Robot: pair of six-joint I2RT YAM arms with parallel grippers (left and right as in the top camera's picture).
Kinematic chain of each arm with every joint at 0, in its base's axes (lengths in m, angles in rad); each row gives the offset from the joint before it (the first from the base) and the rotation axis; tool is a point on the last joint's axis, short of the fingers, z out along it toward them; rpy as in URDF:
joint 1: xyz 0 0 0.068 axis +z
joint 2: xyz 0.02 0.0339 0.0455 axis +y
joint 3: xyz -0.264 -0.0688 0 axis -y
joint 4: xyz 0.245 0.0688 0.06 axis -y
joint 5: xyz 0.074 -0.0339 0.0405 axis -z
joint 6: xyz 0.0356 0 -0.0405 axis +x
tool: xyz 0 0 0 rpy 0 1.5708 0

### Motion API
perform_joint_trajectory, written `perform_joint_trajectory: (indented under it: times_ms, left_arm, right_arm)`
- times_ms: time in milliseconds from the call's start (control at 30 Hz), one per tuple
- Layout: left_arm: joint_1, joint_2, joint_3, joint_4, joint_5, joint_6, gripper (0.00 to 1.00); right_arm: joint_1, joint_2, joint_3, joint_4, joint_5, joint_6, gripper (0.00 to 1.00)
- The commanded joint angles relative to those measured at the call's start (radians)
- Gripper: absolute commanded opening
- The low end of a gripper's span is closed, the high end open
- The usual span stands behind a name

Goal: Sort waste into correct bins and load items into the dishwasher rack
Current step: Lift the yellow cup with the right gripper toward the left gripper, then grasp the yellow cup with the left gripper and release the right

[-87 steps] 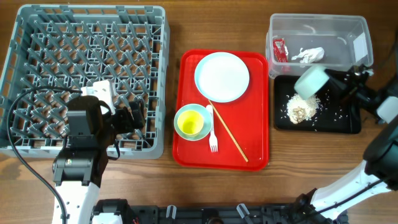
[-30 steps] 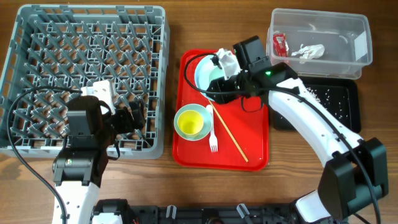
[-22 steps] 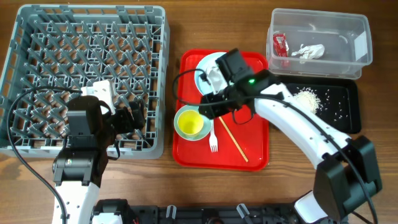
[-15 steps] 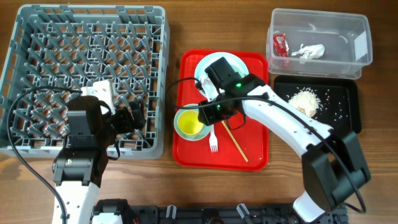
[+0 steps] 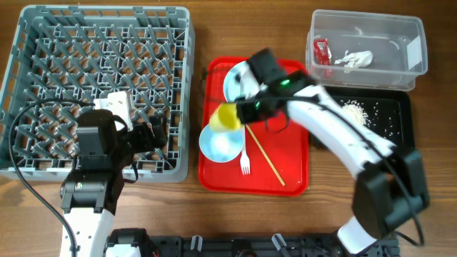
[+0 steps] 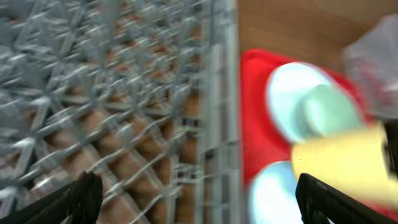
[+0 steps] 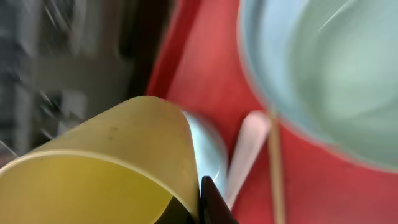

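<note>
My right gripper (image 5: 239, 111) is shut on the rim of the yellow cup (image 5: 227, 115) and holds it above the red tray, just over the whitish bowl (image 5: 220, 143). In the right wrist view one finger (image 7: 210, 202) is outside the cup (image 7: 106, 168) and the other is inside. The white plate (image 5: 234, 80) carries a pale green bowl (image 6: 326, 112), mostly hidden under my arm in the overhead view. The white fork (image 5: 245, 160) and the wooden stick (image 5: 265, 160) lie on the red tray. My left gripper (image 5: 153, 135) is open and empty over the right edge of the dishwasher rack (image 5: 93, 78).
The red tray (image 5: 293, 171) sits between the rack and the bins. The clear tub (image 5: 368, 28) at the back right holds the red wrapper (image 5: 320, 51) and the napkin (image 5: 355, 58). The black tray (image 5: 393, 135) holds the rice scraps (image 5: 351, 111).
My right arm left the black tray, swung over the plate to the yellow cup, closed on it and lifted it out of the whitish bowl. The left arm has not moved.
</note>
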Motion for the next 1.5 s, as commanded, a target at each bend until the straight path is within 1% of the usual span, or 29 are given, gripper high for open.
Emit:
perform_joint_trajectory:
  times_ms: [0, 67, 100, 167, 233, 267, 333, 500, 567, 800, 967, 1067, 1333, 1400, 1467]
  left_arm:
    - [0.002, 0.024, 0.018, 0.066, 0.182, -0.080, 1.00]
    - [0.002, 0.060, 0.018, 0.120, 0.252, -0.116, 1.00]
    - [0.002, 0.079, 0.018, 0.146, 0.286, -0.134, 1.00]
    - [0.002, 0.129, 0.018, 0.230, 0.404, -0.158, 1.00]
    - [0.002, 0.187, 0.018, 0.356, 0.566, -0.165, 1.00]
    - [0.002, 0.219, 0.018, 0.441, 0.655, -0.193, 1.00]
    - [0.002, 0.268, 0.018, 0.591, 0.778, -0.251, 1.00]
    - [0.002, 0.336, 0.018, 0.838, 0.936, -0.344, 1.00]
    - [0.002, 0.343, 0.018, 0.892, 0.963, -0.369, 0.99]
    - [0.002, 0.343, 0.018, 1.025, 1.071, -0.380, 0.98]
    - [0.002, 0.343, 0.018, 1.121, 1.106, -0.406, 0.98]
    - [0.002, 0.343, 0.018, 1.153, 1.105, -0.425, 0.99]
    - [0.002, 0.343, 0.018, 1.156, 1.109, -0.425, 1.00]
    - [0.002, 0.343, 0.018, 1.178, 1.109, -0.426, 0.98]
    - [0.002, 0.343, 0.018, 1.193, 1.109, -0.426, 0.95]
  right_arm:
    - [-0.091, -0.088, 0.083, 0.042, -0.042, 0.052, 0.04]
    - [-0.141, -0.089, 0.086, 0.086, -0.214, 0.056, 0.04]
    - [-0.154, -0.086, 0.085, 0.097, -0.276, 0.056, 0.04]
    - [-0.175, -0.086, 0.085, 0.117, -0.375, 0.064, 0.04]
    - [-0.179, -0.086, 0.085, 0.133, -0.438, 0.064, 0.04]
    - [-0.179, -0.086, 0.085, 0.139, -0.470, 0.066, 0.04]
    - [-0.179, -0.086, 0.085, 0.148, -0.545, 0.067, 0.04]
    - [-0.179, -0.086, 0.085, 0.194, -0.719, 0.094, 0.04]
    - [-0.179, -0.086, 0.085, 0.212, -0.788, 0.102, 0.04]
    - [-0.179, -0.086, 0.085, 0.273, -0.934, 0.172, 0.04]
    - [-0.178, -0.085, 0.085, 0.277, -0.973, 0.179, 0.04]
    - [-0.170, -0.085, 0.085, 0.277, -1.004, 0.179, 0.04]
    - [-0.123, -0.085, 0.085, 0.277, -1.003, 0.197, 0.04]
    - [-0.116, -0.085, 0.085, 0.277, -1.003, 0.198, 0.04]
    - [-0.112, -0.085, 0.085, 0.277, -1.003, 0.198, 0.04]
